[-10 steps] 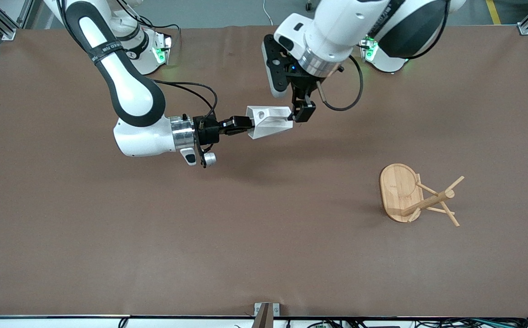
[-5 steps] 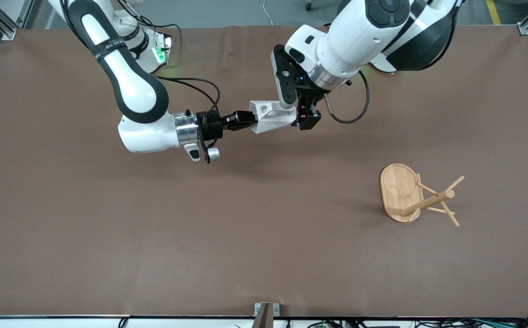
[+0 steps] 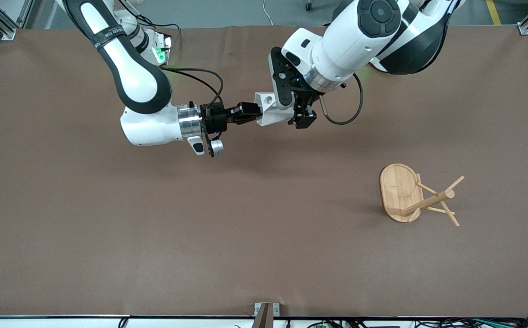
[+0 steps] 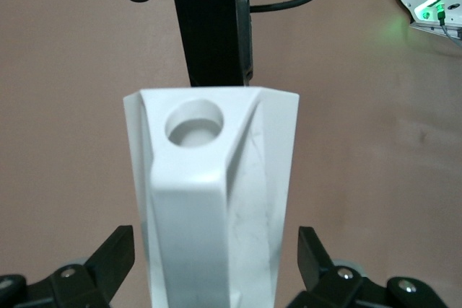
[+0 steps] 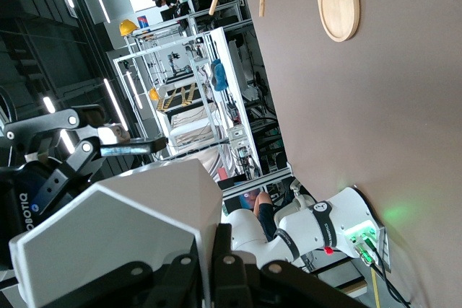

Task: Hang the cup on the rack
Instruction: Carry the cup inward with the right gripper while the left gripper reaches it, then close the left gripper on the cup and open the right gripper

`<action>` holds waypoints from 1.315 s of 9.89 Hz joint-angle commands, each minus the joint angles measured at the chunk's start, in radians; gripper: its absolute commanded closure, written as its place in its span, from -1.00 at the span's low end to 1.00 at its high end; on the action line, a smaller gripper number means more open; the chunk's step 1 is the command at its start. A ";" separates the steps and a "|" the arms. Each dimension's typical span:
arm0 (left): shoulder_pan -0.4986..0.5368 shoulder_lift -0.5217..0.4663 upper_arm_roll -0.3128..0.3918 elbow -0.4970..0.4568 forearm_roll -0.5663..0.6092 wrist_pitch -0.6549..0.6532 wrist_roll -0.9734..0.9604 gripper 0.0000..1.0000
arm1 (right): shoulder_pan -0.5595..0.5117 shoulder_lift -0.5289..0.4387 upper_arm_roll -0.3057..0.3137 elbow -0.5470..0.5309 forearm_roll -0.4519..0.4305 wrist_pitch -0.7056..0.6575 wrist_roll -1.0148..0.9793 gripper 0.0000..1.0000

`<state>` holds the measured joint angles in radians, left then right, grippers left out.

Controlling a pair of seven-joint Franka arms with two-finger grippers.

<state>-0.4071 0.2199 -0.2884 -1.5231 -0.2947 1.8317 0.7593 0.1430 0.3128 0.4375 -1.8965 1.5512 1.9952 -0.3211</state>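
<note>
While right claw (image 3: 255, 110) grips, cup (image 3: 273, 111) between left claw (image 3: 296, 119)

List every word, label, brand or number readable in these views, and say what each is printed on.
"ROTIQ": partly cut-off white lettering on the left gripper, seen in the right wrist view.
Black band on the right arm: white lettering, too small to read.
Cup, rack: no text visible.

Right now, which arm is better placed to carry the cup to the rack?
Left, probably: the rack stands toward its end of the table, and the left gripper is open around the cup held by the right gripper.
</note>
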 commanded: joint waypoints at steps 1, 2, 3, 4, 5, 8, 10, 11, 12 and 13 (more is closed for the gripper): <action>-0.001 0.010 -0.001 -0.031 -0.026 0.012 0.028 -0.99 | -0.017 -0.040 0.020 -0.038 0.038 0.016 -0.016 0.97; -0.007 0.012 0.000 -0.032 -0.027 0.011 0.028 -0.89 | -0.017 -0.040 0.020 -0.036 0.038 0.016 -0.016 0.97; -0.007 0.015 0.000 -0.041 -0.027 0.011 0.028 -0.58 | -0.017 -0.040 0.020 -0.036 0.038 0.016 -0.016 0.97; -0.007 0.010 0.000 -0.049 -0.027 0.009 0.023 0.26 | -0.016 -0.040 0.020 -0.036 0.038 0.017 -0.016 0.97; -0.007 0.007 0.000 -0.054 -0.027 0.008 0.018 0.62 | -0.016 -0.040 0.020 -0.038 0.038 0.017 -0.016 0.97; -0.007 0.010 0.000 -0.052 -0.021 0.004 0.026 0.99 | -0.017 -0.041 0.020 -0.036 0.038 0.017 -0.015 0.96; -0.003 0.010 0.002 -0.051 -0.017 0.004 0.026 0.99 | -0.025 -0.037 0.018 -0.035 0.035 -0.018 -0.021 -0.98; 0.001 0.009 0.002 -0.051 -0.017 0.004 0.025 0.99 | -0.034 -0.037 0.017 -0.036 0.032 -0.021 -0.021 -1.00; 0.002 0.006 0.002 -0.051 -0.014 0.003 0.026 0.99 | -0.037 -0.035 0.017 -0.035 0.032 -0.021 -0.021 -1.00; 0.005 0.006 0.002 -0.048 -0.012 -0.018 0.026 0.99 | -0.043 -0.035 0.017 -0.035 0.030 -0.023 -0.021 -1.00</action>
<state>-0.4085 0.2203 -0.2858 -1.5465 -0.3074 1.8268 0.7595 0.1241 0.3061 0.4432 -1.9061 1.5530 1.9843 -0.3252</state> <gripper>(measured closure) 0.251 0.573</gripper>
